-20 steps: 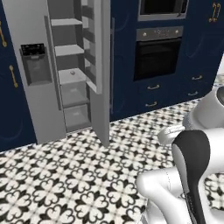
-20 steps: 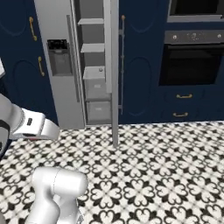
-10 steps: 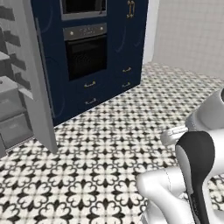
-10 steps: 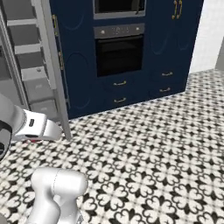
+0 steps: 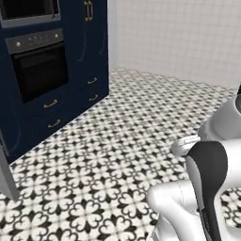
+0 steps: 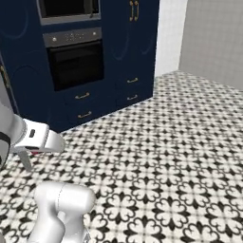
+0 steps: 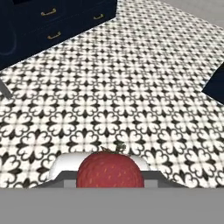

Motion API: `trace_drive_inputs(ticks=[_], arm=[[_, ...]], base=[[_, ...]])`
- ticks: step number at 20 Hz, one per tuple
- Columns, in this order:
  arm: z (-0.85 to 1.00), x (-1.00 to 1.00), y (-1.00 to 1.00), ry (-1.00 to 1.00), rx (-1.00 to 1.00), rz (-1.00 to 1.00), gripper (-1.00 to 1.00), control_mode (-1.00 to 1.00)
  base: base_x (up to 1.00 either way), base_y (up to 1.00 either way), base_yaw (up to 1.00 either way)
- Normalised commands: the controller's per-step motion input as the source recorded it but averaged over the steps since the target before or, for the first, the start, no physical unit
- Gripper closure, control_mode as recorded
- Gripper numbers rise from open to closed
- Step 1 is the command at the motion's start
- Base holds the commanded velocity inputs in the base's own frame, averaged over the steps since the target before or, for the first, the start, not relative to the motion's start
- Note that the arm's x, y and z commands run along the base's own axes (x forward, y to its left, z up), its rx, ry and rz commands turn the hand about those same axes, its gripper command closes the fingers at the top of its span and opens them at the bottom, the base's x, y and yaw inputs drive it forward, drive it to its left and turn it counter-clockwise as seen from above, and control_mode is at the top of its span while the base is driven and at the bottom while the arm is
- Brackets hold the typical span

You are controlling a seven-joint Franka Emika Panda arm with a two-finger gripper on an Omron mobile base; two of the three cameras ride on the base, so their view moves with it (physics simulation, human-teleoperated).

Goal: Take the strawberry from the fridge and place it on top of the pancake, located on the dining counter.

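Swung away from the fridge since the earlier frames, both base views now face the navy oven wall, and only a sliver of grey door edge (image 5: 6,176) stays at the left margin of the left base view. Claw (image 7: 110,174) pinches one strawberry (image 7: 110,169), red with pale seeds and a small green stem, seen low in the hand view between the two finger tips. Beneath it spreads the black-and-white patterned floor (image 7: 131,87). One white arm (image 5: 207,188) with a dark joint rises at the lower right of the left base view; its wrist (image 6: 38,138) crosses the left of the right base view. One black built-in oven (image 6: 76,64) sits in the navy cabinets (image 6: 128,52), with four gold drawer pulls below it, such as one pull (image 6: 82,96), and two upright gold handles (image 6: 134,9) above. Pale tiled walls (image 5: 188,37) close the far corner.
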Motion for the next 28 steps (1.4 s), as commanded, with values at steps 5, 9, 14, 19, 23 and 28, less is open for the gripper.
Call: trace_drive_inputs(ticks=[5,9,14,19,23,28], arm=[[0.00,0.00,0.00,0.00,0.00,0.00,1.00,1.00],[0.00,0.00,0.00,0.00,0.00,0.00,1.00,1.00],[0.00,0.00,0.00,0.00,0.00,0.00,1.00,1.00],[0.00,0.00,0.00,0.00,0.00,0.00,1.00,1.00],[0.00,0.00,0.00,0.00,0.00,0.00,1.00,1.00],[0.00,0.00,0.00,0.00,0.00,0.00,1.00,1.00]], base=[[1.00,-0.01,-0.41],[1.00,0.00,-0.41],[1.00,0.04,-0.39],[1.00,0.26,-0.32],[1.00,0.43,-0.31],[1.00,0.48,-0.32]])
